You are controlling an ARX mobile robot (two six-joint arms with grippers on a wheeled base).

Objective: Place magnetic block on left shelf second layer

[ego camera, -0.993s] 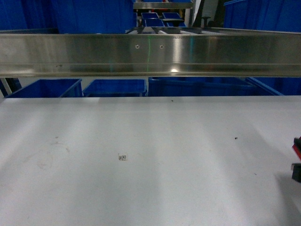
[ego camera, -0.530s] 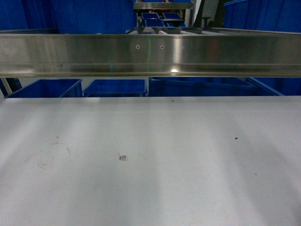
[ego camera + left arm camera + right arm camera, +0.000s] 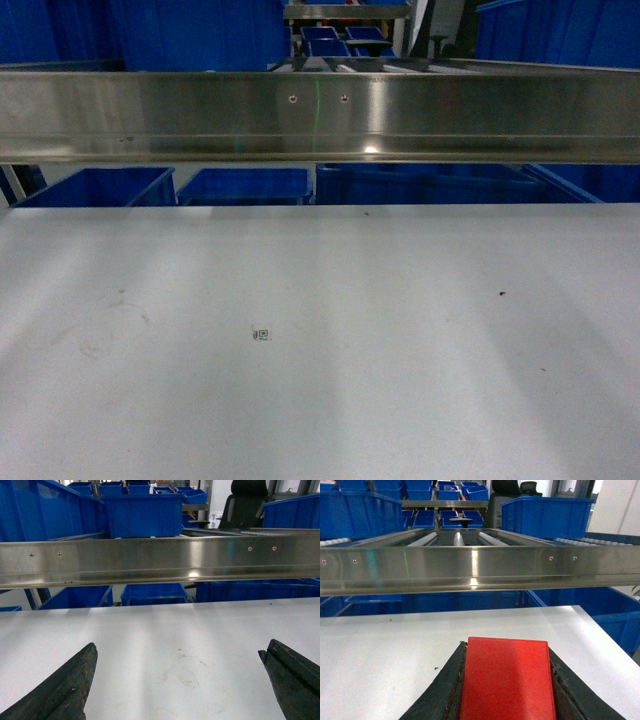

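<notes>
The magnetic block (image 3: 507, 680), glossy and red, fills the bottom of the right wrist view. My right gripper (image 3: 506, 647) is shut on it, one dark finger pressed to each side, above the white table (image 3: 380, 645). My left gripper (image 3: 179, 649) hovers over the table, open wide with nothing between its fingers. Ahead runs a stainless-steel shelf beam (image 3: 320, 110) with roller rails (image 3: 455, 539) behind it. I cannot tell whether this level is the left shelf second layer. Neither gripper shows in the head view.
Blue crates (image 3: 142, 512) stand on the steel rack level in the left wrist view. More blue crates (image 3: 245, 186) sit below the beam beyond the table's far edge. A black chair (image 3: 245, 502) stands at the back. The table's right edge (image 3: 600, 630) is near my right gripper.
One second ago my right gripper with the red block showed at the right edge of the head view. It has since left that view. The table and shelf are unchanged.
</notes>
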